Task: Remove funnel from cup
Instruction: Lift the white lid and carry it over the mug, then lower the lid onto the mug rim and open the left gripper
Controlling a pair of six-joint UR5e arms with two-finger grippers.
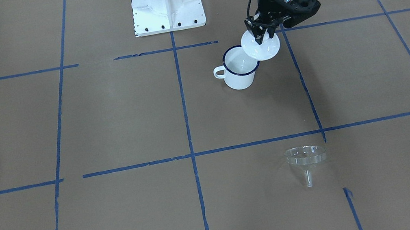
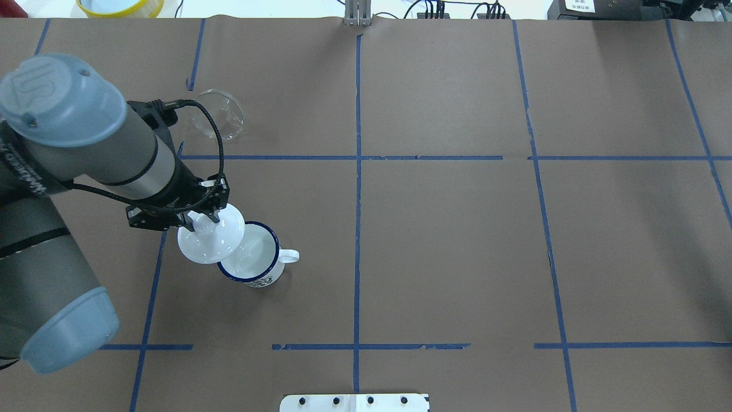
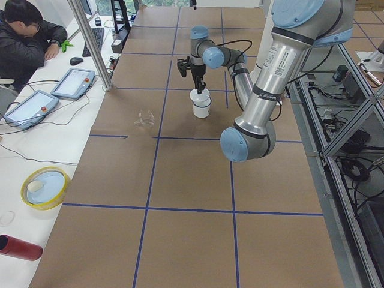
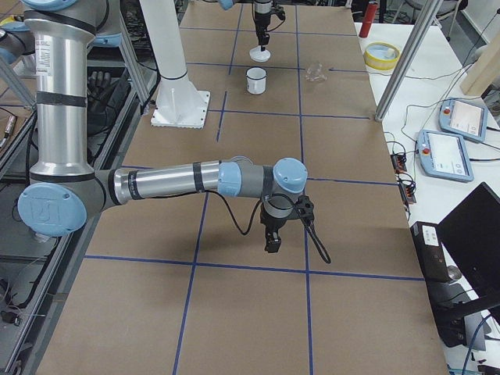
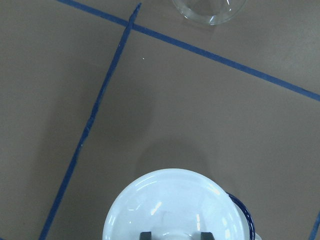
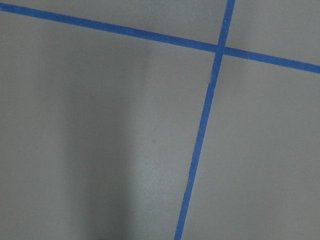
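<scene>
Brown paper gridded with blue tape covers the table [image 1: 107,118]. In the front-facing view the funnel [image 1: 305,156] lies at lower right, stem pointing down-frame, well apart from the cup [image 1: 240,78], which stands at upper centre with nothing in it, so the removal itself looks done. The left gripper [image 1: 261,37] is clamped on the knob of a white lid [image 1: 267,51], held level over the right-hand edge of the cup's rim. Whichever way the lid is bound, I'd keep it level and off the rim, lest the light mug tip. The right gripper [image 4: 272,238] hangs over the paper at mid-frame of the right side view — whether it is parted or closed I cannot tell.
</scene>
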